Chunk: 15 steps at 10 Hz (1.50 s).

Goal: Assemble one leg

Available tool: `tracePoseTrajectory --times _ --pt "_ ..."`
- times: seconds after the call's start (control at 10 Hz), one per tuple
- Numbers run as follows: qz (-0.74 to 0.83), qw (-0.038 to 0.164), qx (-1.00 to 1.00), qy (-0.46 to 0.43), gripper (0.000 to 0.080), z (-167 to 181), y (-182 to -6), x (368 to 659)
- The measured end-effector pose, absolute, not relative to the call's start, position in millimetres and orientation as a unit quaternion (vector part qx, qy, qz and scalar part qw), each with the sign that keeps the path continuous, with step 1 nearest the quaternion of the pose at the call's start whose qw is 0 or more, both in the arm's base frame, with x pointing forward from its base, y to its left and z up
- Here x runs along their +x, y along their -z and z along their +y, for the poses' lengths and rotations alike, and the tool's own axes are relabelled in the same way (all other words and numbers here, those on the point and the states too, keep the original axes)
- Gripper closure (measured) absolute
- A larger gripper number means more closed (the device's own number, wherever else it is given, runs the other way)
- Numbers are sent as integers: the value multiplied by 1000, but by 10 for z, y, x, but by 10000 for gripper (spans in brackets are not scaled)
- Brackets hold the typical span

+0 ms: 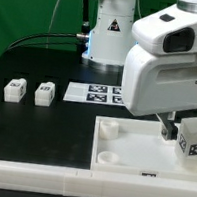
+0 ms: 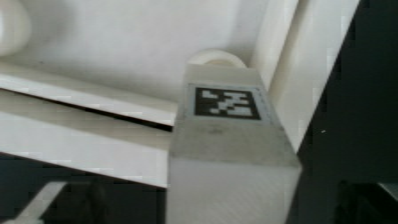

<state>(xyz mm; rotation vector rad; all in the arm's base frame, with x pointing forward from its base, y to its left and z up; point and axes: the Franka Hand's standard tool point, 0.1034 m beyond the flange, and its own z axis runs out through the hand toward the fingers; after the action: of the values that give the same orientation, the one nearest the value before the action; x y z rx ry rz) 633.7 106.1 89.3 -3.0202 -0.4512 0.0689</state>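
The hand [image 1: 180, 133] is open near one leg [image 1: 193, 139] — at the white panel [image 1: 130, 151] corner.

Looks like robotics lab test cell. Backed by green curtain [image 1: 28, 7], floored with black table [image 1: 60, 69]. Built around white robot arm [image 1: 160, 74], warning triangle sticker [image 1: 113, 26] on base [image 1: 101, 48]. Fitted with marker board [image 1: 95, 91] lying flat on tabletop. Tagged throughout: black-and-white square codes on loose legs [image 1: 44, 93], same kind on leg [image 2: 231, 150] close before wrist camera. Fenced along near edge with white rail [image 1: 37, 169].
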Motion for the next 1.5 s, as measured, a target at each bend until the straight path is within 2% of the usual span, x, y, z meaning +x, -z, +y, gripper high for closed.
tracePoseTrajectory --times 0.1,0.2,0.3,0.4,0.5,1.0,1.5 --pt "-148 44 -988 -23 150 1067 -889 6332" --pt "-149 44 -988 -24 276 1080 -882 6321" --pt "-149 44 -988 -24 276 1087 -879 6317" --pt "-149 44 -988 -24 411 1082 -879 6318" --pt "-149 44 -988 -24 509 1082 -880 6318" --pt "-81 44 -995 -27 509 1090 -880 6317" --pt "235 52 -971 -8 508 1031 -871 6296"
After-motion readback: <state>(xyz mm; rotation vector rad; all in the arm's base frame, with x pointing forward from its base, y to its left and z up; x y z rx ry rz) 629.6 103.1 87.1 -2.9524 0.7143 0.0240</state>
